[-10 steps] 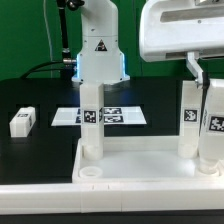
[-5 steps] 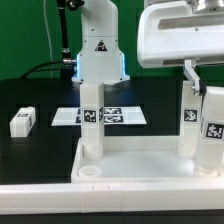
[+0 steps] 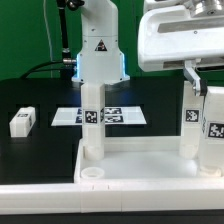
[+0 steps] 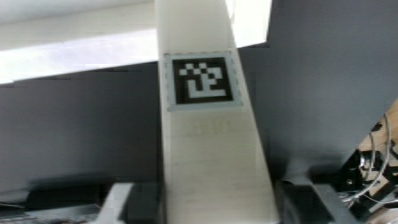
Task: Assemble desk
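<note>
The white desk tabletop lies upside down at the front, rim up. Two tagged legs stand in its far corners, one on the exterior view's left and one on the right. My gripper is shut on a third leg and holds it upright over the near right corner. In the wrist view this leg runs between my fingers, tag facing the camera. The near left corner socket is empty. A fourth leg lies loose on the black table at the left.
The marker board lies flat behind the tabletop. The robot base stands at the back centre, with cables to its left.
My gripper and the held leg have moved down a little toward the near right corner. The tabletop and its two standing legs have shifted slightly right. Everything else is unmoved.
</note>
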Tool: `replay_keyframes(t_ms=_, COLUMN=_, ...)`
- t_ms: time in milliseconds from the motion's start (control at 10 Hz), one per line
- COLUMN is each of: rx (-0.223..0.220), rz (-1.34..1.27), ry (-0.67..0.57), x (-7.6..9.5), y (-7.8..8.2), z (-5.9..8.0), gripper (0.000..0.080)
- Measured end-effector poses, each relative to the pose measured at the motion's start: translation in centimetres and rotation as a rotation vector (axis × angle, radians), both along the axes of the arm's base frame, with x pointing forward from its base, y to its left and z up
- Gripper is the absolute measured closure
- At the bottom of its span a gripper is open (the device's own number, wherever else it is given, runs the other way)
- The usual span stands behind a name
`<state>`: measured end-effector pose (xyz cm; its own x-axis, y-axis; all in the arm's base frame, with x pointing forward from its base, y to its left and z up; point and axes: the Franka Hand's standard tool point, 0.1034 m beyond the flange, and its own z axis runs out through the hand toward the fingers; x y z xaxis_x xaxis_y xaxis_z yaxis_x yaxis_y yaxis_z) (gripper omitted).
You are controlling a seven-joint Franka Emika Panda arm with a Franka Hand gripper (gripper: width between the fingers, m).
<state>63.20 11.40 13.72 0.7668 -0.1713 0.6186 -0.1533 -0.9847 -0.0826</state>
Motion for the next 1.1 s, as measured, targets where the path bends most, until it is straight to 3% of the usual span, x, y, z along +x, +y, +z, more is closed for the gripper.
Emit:
replay_keyframes(t_ms=400, rx=-0.006, rz=-0.003, ry=-0.021, x=0.05, y=0.02, z=0.00, gripper=0.0507)
replay_keyframes(t_ms=600, rx=-0.010, rz=0.003, ry=-0.021, x=0.04, y=0.03, z=-0.01, gripper=0.0202)
replay_keyframes(t_ms=1100, rx=-0.021, rz=0.016, ry=-0.020, x=0.04, y=0.03, z=-0.01, gripper=0.0152)
